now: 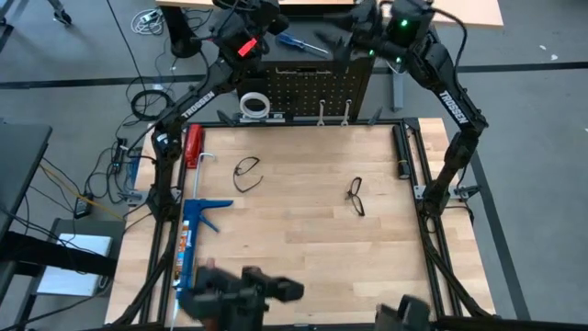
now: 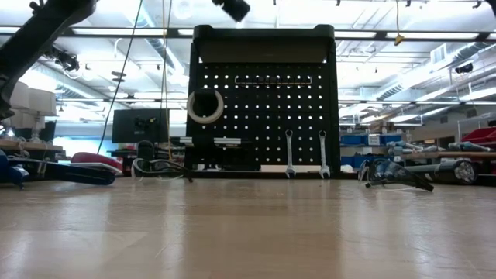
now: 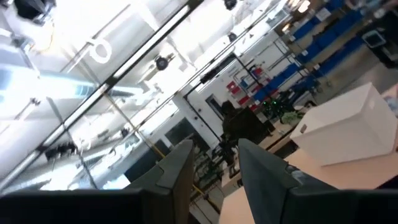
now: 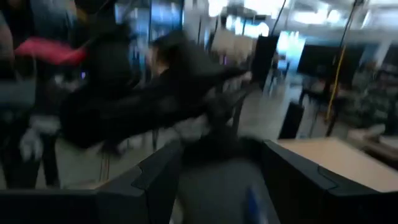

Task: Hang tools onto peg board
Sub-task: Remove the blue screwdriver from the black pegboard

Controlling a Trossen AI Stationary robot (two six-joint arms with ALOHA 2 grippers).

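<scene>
Well below both hands (image 1: 266, 18), peg board (image 1: 312, 87)

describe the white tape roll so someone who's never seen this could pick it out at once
Find the upright black perforated peg board at the far edge of the pale wooden table. The white tape roll hangs on the board's left side, about halfway up. It is the only ring-shaped item; the two silver wrenches hanging lower right are long and thin.

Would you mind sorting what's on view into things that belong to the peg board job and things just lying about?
Job:
peg board
two wrenches, hung
tape roll, hung
glasses on table
second glasses on table
blue-handled screwdriver on top of board

Lying about:
caulking gun
red-handled tool
</scene>
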